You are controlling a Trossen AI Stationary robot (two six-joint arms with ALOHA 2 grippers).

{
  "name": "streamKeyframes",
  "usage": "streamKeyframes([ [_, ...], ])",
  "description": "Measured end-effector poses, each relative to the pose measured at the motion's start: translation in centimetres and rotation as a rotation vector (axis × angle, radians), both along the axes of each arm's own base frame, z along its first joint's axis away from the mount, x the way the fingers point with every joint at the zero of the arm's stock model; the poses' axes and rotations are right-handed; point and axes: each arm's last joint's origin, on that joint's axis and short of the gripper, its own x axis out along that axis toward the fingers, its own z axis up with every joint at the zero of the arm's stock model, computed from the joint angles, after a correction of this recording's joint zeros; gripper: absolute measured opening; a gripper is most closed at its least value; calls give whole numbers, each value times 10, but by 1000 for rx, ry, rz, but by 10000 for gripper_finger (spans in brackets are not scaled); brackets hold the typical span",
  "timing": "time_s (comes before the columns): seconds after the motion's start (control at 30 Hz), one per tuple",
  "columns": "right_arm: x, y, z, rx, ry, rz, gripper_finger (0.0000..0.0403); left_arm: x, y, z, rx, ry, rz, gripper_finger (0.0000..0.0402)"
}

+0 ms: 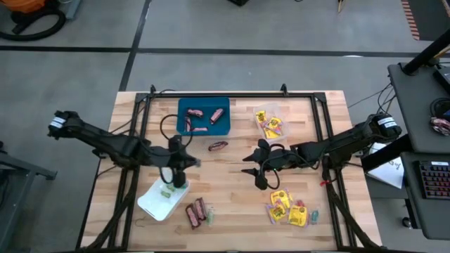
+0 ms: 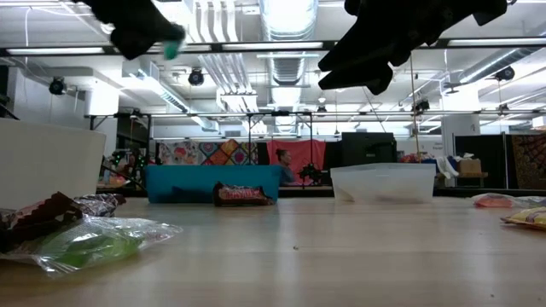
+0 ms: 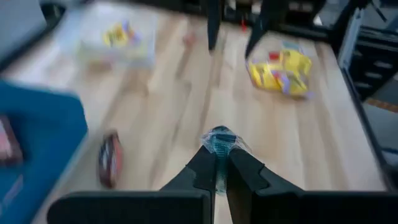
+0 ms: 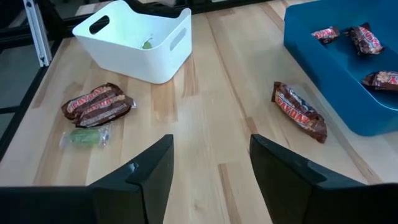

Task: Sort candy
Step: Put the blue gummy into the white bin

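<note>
While the left pincer (image 3: 217,163) pinches a light, crinkly blue sweet (image 3: 219,140) by its wrapper at the tray's (image 1: 156,200) one o'clock, right pincer (image 4: 208,168) hangs spread.

Teal-blue sweet (image 3: 219,140) in a clear wrapper between the dark fingers of the left gripper (image 3: 219,163). Brown-red bar (image 4: 298,111) lying just ahead of the black right gripper (image 4: 211,163), beside a blue tray (image 4: 336,59); white tray (image 4: 134,40) farther off. Yellow packets (image 3: 281,71) with red marks beyond, on pale wood (image 4: 211,106).
</note>
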Motion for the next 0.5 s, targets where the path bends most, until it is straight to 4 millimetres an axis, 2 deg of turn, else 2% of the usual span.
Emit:
streamKeyframes([
  [0.23, 0, 0, 0, -3, 0, 1, 201, -29, 1, -6, -206, 191, 19, 2],
  [0.5, 0, 0, 0, -4, 2, 2, 201, -38, -7, -29, -407, 536, 16, 2],
])
